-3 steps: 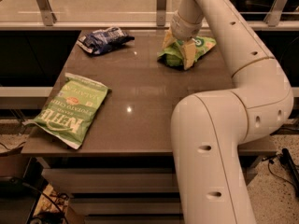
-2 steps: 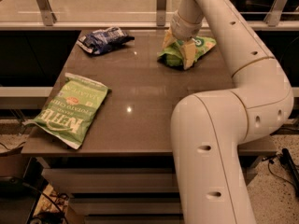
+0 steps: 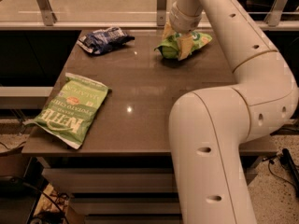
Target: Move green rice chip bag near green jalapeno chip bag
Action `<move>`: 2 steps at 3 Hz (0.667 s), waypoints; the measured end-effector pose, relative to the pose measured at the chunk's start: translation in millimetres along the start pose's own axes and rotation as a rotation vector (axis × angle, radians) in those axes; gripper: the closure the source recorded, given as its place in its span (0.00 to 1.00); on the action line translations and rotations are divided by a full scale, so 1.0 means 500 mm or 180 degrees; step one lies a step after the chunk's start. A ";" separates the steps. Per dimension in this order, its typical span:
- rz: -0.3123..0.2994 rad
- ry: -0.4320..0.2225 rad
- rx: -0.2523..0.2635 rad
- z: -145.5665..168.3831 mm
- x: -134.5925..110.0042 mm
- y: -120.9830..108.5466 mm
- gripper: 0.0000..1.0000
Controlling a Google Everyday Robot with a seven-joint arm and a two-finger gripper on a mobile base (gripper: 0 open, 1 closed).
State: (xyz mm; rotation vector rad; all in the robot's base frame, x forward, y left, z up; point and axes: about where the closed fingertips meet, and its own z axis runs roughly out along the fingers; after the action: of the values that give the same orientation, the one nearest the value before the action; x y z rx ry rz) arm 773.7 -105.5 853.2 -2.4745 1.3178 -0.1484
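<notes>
The green rice chip bag [image 3: 196, 41] is small and bright green, at the table's far right. My gripper [image 3: 178, 40] comes down on it from above, with its tan fingers [image 3: 185, 45] shut on the bag's left part and crumpling it. The green jalapeno chip bag [image 3: 70, 108], large, light green and lettered "Kettle", lies flat at the table's front left, far from the gripper.
A dark blue snack bag [image 3: 103, 38] lies at the far left of the brown table [image 3: 140, 92]. A metal railing [image 3: 93, 24] runs behind the table. My white arm [image 3: 224, 139] stands over the table's front right.
The gripper and the green rice chip bag have shifted slightly up and to the left. The other bags have not moved.
</notes>
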 end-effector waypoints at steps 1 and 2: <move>0.0040 0.0193 0.0049 -0.052 -0.005 -0.015 1.00; 0.0062 0.0338 0.0059 -0.093 -0.018 -0.021 1.00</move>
State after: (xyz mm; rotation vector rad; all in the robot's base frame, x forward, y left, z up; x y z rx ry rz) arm 765.6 -103.9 901.1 -2.4678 1.3762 -0.2894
